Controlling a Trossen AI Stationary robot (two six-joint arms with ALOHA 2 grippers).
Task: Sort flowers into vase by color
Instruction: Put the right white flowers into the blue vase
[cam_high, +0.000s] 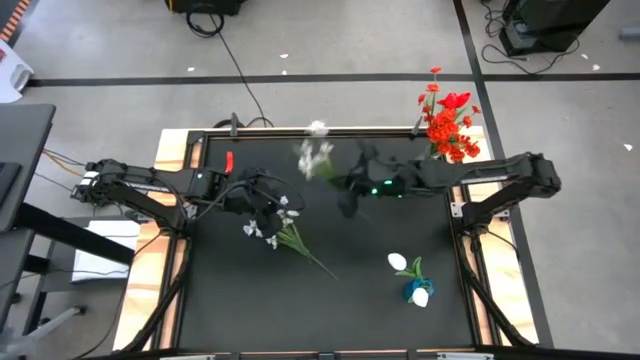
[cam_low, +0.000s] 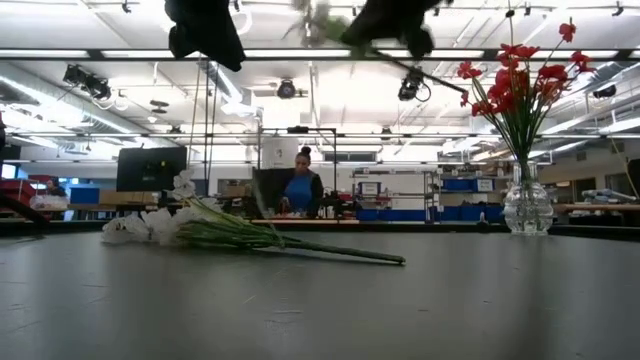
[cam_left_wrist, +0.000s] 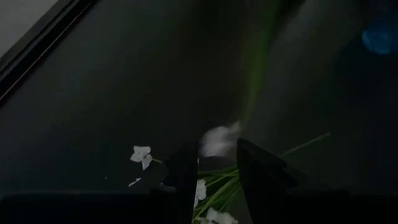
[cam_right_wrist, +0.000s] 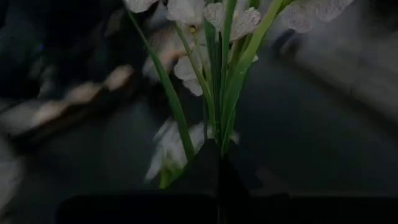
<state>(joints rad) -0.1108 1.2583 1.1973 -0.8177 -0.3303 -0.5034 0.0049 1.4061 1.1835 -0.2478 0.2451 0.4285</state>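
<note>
My right gripper (cam_high: 348, 187) is high above the table's far middle, shut on a bunch of white flowers (cam_high: 315, 152) whose blooms point toward the far left. A second bunch of white flowers (cam_high: 272, 228) lies flat on the black table (cam_high: 380, 320), stalks toward the near right. My left gripper (cam_high: 267, 207) hangs open above that bunch; in the left wrist view its fingers (cam_left_wrist: 186, 171) stand apart over the blooms. Red flowers (cam_high: 450, 125) stand in a clear glass vase (cam_low: 527, 205) at the far right corner. My right gripper pinches several thin green stalks (cam_right_wrist: 214, 140) together between its two fingers. The blooms (cam_right_wrist: 236, 18) stick out beyond the fingertips. The fingers come from the table's right, slanting slightly down. The bunch is lifted clear of the table.
A small blue vase with white blooms (cam_high: 412, 280) is at the near right. Wooden boards and metal frame rails (cam_high: 175, 250) edge the table left and right. Beyond the far edge a person (cam_low: 300, 190) sits at a desk. Bare black table (cam_high: 250, 310) lies near the front.
</note>
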